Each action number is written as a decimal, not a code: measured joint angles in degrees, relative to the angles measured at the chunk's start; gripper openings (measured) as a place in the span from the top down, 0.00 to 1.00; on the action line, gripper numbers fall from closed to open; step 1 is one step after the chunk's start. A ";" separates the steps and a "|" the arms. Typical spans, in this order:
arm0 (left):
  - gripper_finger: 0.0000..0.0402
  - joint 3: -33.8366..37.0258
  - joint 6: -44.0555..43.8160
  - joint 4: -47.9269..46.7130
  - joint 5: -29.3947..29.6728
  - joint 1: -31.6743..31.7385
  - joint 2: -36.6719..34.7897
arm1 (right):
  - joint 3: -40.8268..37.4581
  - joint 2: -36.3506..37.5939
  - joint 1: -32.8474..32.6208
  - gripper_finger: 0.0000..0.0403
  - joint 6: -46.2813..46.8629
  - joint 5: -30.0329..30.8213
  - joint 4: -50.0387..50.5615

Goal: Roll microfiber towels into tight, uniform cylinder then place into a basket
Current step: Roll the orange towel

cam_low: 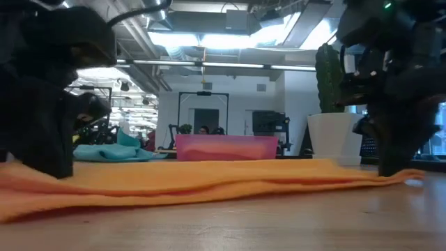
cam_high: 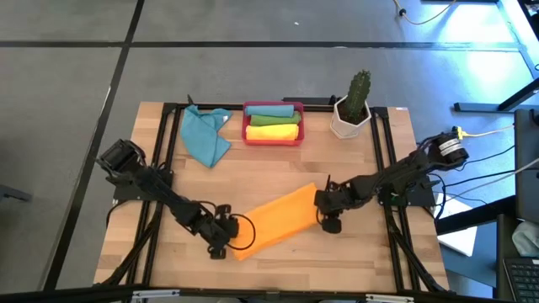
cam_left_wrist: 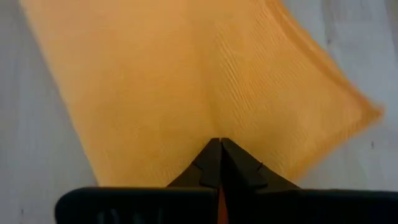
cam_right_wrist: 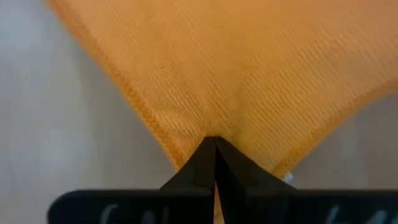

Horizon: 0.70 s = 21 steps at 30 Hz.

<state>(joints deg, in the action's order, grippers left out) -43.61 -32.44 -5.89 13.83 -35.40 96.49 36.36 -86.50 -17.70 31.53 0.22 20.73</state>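
An orange towel point(cam_high: 278, 220) lies as a long strip slanting across the table's near middle. My left gripper point(cam_high: 229, 238) is shut on its near-left end, and my right gripper point(cam_high: 323, 204) is shut on its far-right end. In the low view the towel point(cam_low: 209, 183) stretches flat along the tabletop between the two grippers. A teal towel point(cam_high: 206, 135) lies crumpled at the far left. The red basket point(cam_high: 248, 126) at the far middle holds a green, a yellow and a teal rolled towel. My left gripper pinches the orange towel's near-left end point(cam_left_wrist: 214, 127) between its two shut fingers, which slant down from the table's left. A low ridge of cloth runs away from the fingertips; the rest lies on the table. One layer or several, I cannot tell. My right gripper pinches the towel's far-right end point(cam_right_wrist: 208, 124), close to its stitched edge, between its two shut fingers, which point steeply down. The cloth puckers toward the fingertips and otherwise rests on the table point(cam_right_wrist: 50, 124).
A white pot with a cactus point(cam_high: 352, 114) stands at the far right beside the basket. Bare wood lies along the table's near edge point(cam_high: 337, 261) and on the left side.
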 joint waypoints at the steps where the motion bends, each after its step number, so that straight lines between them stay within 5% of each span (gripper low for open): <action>1: 0.99 -0.96 1.52 -0.62 0.27 0.00 0.04 | -0.02 0.06 1.02 0.98 -1.17 0.28 0.55; 10: 0.99 -11.32 13.22 -6.30 2.98 0.07 -0.11 | 0.02 0.02 10.48 0.98 -12.72 4.05 0.23; 18: 0.99 -14.86 19.36 -7.95 10.53 0.34 -0.18 | 2.74 -0.23 17.94 0.98 -27.33 24.02 -3.47; 21: 1.00 -15.66 20.61 -7.66 10.98 1.12 -0.18 | 5.18 -0.18 19.87 0.98 -29.46 25.90 -4.09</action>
<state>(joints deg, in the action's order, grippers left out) -59.27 -11.84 -13.55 24.81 -34.28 96.31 41.54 -86.68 2.17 2.07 26.11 16.63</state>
